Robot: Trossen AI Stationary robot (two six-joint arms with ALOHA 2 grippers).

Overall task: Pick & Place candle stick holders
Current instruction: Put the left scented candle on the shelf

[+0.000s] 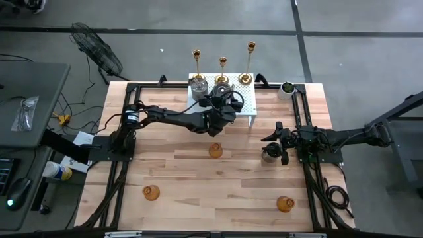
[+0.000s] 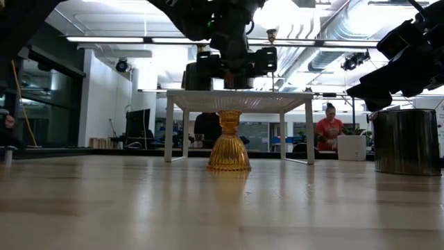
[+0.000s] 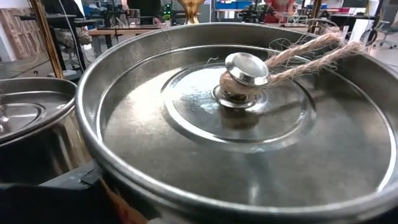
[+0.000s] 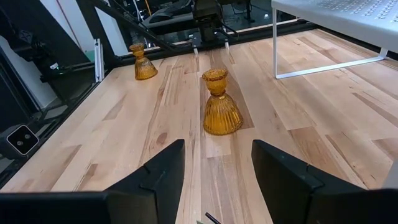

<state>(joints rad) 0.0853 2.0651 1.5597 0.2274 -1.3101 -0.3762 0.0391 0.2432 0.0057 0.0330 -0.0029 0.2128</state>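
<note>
Over the white perforated shelf (image 1: 246, 106) at the table's 12 o'clock edge, the left arm reaches across from 9 o'clock, its left gripper (image 1: 221, 104) lowered over a silver jar holder (image 1: 221, 90). Whether those fingers grasp the jar or stand released cannot be told. The left wrist view alone shows this jar's lid (image 3: 249, 124), its knob (image 3: 245, 67) tied with twine (image 3: 308, 53), and a second silver jar (image 3: 28, 127) just beside it.

The right arm extends from 3 o'clock; the right gripper (image 1: 281, 135) hovers by a third silver jar (image 1: 269, 154) on the wooden table (image 1: 185, 165). The right wrist view shows its fingers (image 4: 158, 174) parted and released, gripping nothing, with two amber glass holders ahead: one near (image 4: 221, 102), one farther (image 4: 143, 62).

The high view adds a third amber holder (image 1: 285, 203) at 5 o'clock and three gold sticks (image 1: 223, 69) along 12 o'clock.
</note>
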